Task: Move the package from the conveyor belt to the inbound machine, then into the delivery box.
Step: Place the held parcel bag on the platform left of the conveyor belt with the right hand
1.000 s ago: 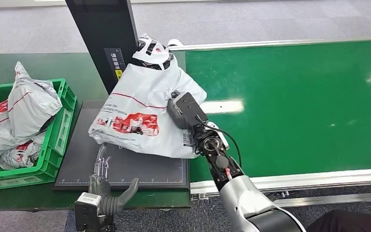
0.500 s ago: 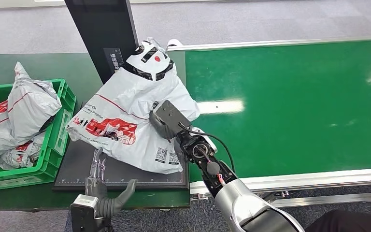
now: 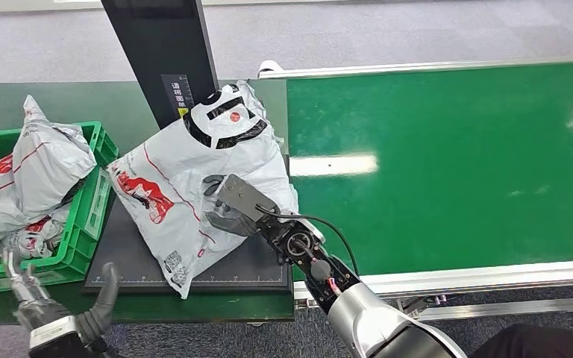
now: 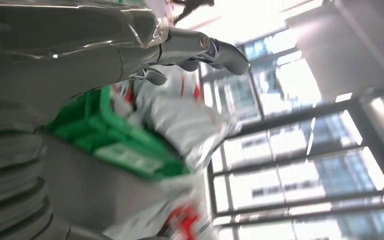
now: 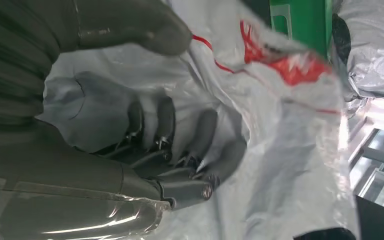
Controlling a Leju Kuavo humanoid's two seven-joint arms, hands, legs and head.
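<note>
One white plastic mail package with red print (image 3: 194, 186) lies on the dark flat scanner plate (image 3: 130, 257), touched by the right hand (image 3: 224, 205). The left hand (image 3: 48, 302) hangs with fingers apart and holds nothing, near the green plastic crate (image 3: 89, 216).

Grey carpeted floor (image 3: 388, 33), large windows (image 4: 300, 150) with bright daylight

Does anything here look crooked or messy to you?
Yes, a little. The white package touched by the right hand lies crumpled and skewed on the dark platform, one corner hanging past its front edge. In the green crate, the bags are heaped above the rim. Nothing looks torn or spilled.
</note>
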